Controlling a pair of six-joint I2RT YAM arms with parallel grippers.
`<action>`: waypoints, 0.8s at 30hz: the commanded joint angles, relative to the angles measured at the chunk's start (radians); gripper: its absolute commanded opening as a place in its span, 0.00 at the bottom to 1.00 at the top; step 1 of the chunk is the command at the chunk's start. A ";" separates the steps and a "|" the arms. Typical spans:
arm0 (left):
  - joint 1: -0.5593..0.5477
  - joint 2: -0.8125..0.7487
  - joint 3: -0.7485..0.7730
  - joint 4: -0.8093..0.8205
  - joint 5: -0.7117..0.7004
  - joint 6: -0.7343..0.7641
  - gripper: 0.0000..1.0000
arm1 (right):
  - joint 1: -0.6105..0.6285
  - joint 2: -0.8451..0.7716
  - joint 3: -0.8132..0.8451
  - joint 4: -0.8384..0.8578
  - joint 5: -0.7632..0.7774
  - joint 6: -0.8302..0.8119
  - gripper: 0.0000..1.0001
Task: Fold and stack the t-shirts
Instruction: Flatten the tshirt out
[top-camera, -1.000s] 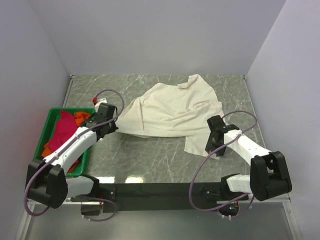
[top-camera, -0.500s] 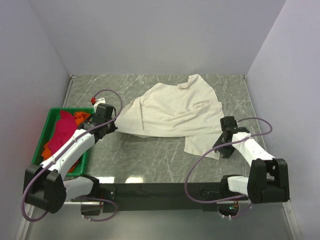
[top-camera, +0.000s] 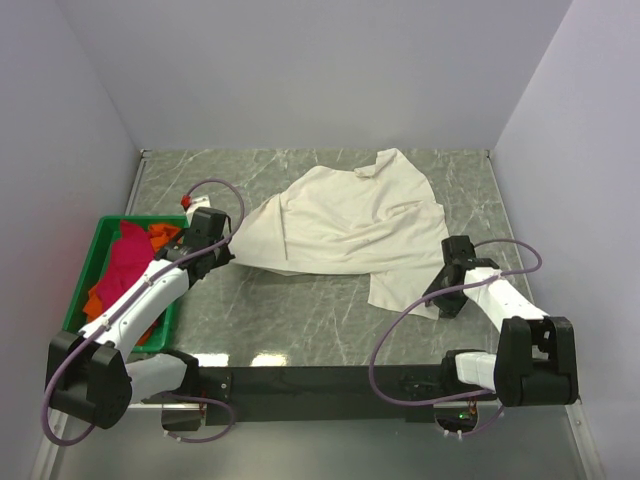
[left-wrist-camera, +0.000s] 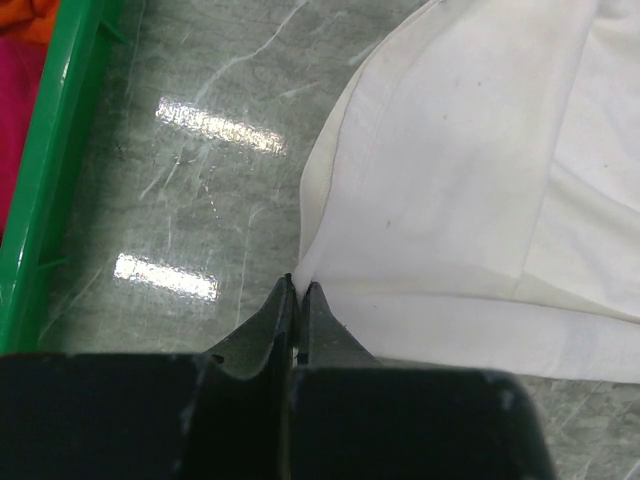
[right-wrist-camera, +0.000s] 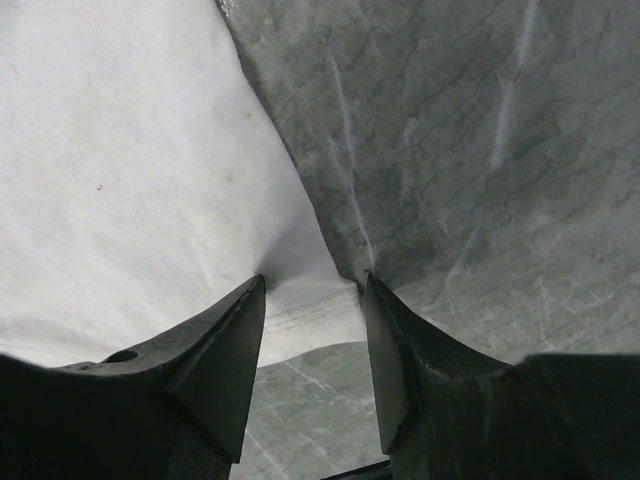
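A large cream t-shirt (top-camera: 340, 225) lies spread and wrinkled across the marble table (top-camera: 300, 300). My left gripper (top-camera: 226, 250) is shut on the shirt's left edge; in the left wrist view the cloth (left-wrist-camera: 450, 180) is pinched between the closed tips (left-wrist-camera: 298, 285). My right gripper (top-camera: 443, 298) sits at the shirt's near right corner. Its jaws are open (right-wrist-camera: 312, 282), with the stitched hem of the cloth (right-wrist-camera: 120, 150) lying between them. A crimson-pink t-shirt (top-camera: 125, 265) and an orange t-shirt (top-camera: 160, 235) lie crumpled in the crate.
A green plastic crate (top-camera: 100, 232) stands at the left edge of the table, its rim (left-wrist-camera: 50, 170) close to my left gripper. White walls enclose the table on the left, back and right. A black rail runs along the near edge.
My right wrist swung to the right and settled over the shirt's near right corner. The left gripper stayed nearly in place, still holding the cloth.
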 joint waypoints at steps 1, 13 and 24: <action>0.006 -0.019 -0.001 0.013 -0.002 0.007 0.01 | -0.006 0.014 -0.017 0.038 -0.035 -0.006 0.51; 0.007 -0.010 -0.002 0.008 -0.015 0.002 0.01 | -0.100 -0.009 0.256 0.041 0.120 -0.145 0.51; 0.007 0.005 -0.001 0.004 -0.028 0.002 0.01 | -0.173 0.205 0.341 0.207 -0.023 -0.181 0.50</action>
